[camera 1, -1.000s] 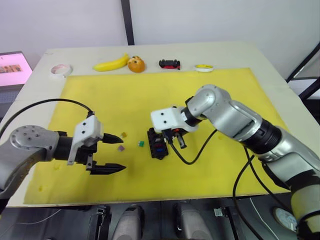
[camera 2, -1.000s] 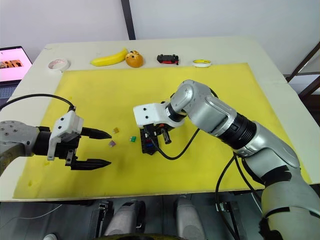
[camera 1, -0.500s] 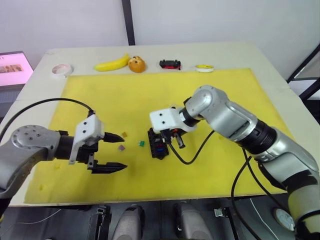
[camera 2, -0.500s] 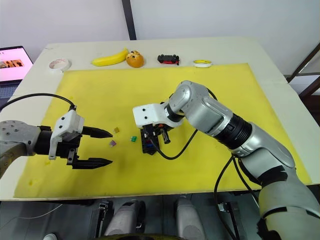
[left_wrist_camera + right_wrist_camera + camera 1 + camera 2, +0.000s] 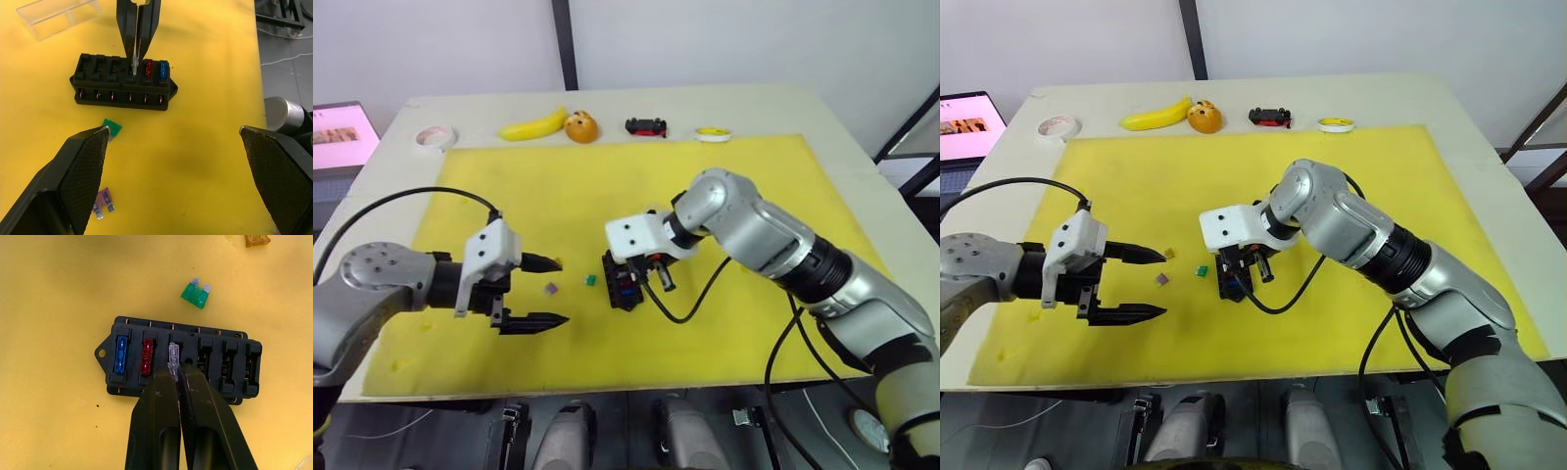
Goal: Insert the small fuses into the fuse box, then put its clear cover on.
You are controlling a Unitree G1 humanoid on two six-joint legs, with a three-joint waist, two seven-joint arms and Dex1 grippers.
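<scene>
The black fuse box (image 5: 181, 360) lies on the yellow mat, with a blue fuse (image 5: 120, 355) and a red fuse (image 5: 147, 356) seated in one row. My right gripper (image 5: 175, 371) is shut on the pale clear fuse (image 5: 173, 352), holding it at the slot beside the red one. Loose on the mat lie a green fuse (image 5: 198, 293), a purple fuse (image 5: 102, 201) and an amber fuse (image 5: 557, 262). My left gripper (image 5: 563, 291) hovers open to the left of them, holding nothing. The clear cover (image 5: 58, 14) rests beyond the box.
Along the table's far edge sit a banana (image 5: 533, 124), an orange (image 5: 579, 125), a black-and-red toy car (image 5: 646, 125), a yellow tape roll (image 5: 713, 132) and a white tape roll (image 5: 435, 136). A lit screen (image 5: 337, 132) stands at the far left.
My left gripper has shifted a little to the right, toward the loose fuses, still open. The right gripper stays at the fuse box with the clear fuse.
</scene>
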